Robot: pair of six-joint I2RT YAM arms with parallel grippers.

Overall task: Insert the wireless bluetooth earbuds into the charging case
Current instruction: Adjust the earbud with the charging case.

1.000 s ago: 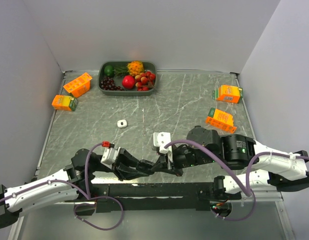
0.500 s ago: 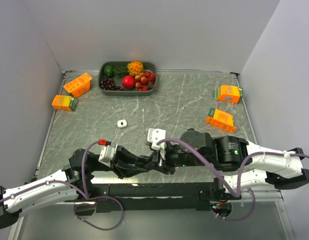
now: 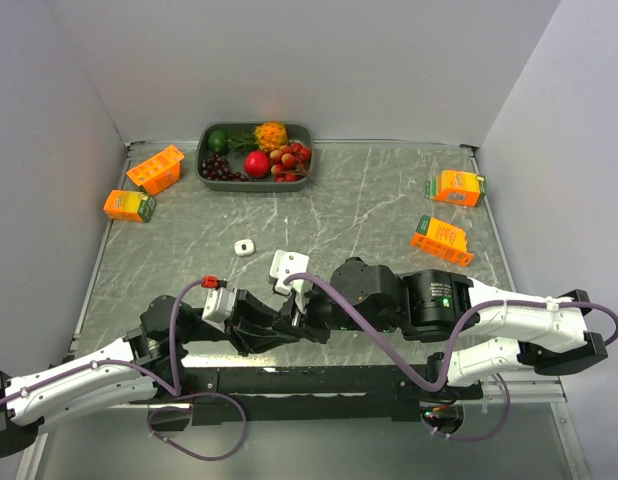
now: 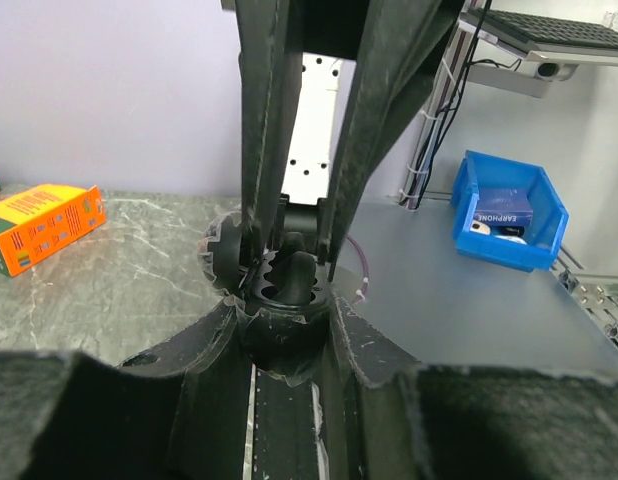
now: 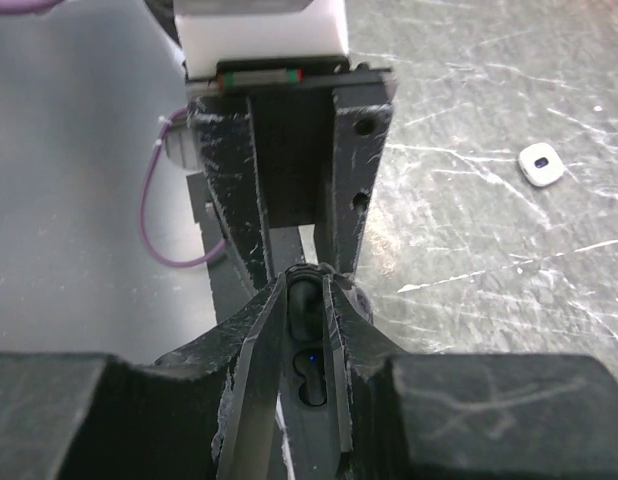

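Top external view: locate the left gripper (image 3: 286,326) and right gripper (image 3: 302,316) meeting tip to tip at the near edge of the worktop (image 3: 369,210). Note the white square gadget lying loose farther out, well apart from both.

Left wrist view: confirm the left fingers (image 4: 207,343) clamped on the black charging case (image 4: 281,288), wells facing up, with the right fingers (image 4: 261,150) reaching down onto it from above.

Right wrist view: find a black earbud (image 5: 305,292) between the right fingers, set slightly apart, directly over a case well. Cannot tell whether gripped or merely flanked.
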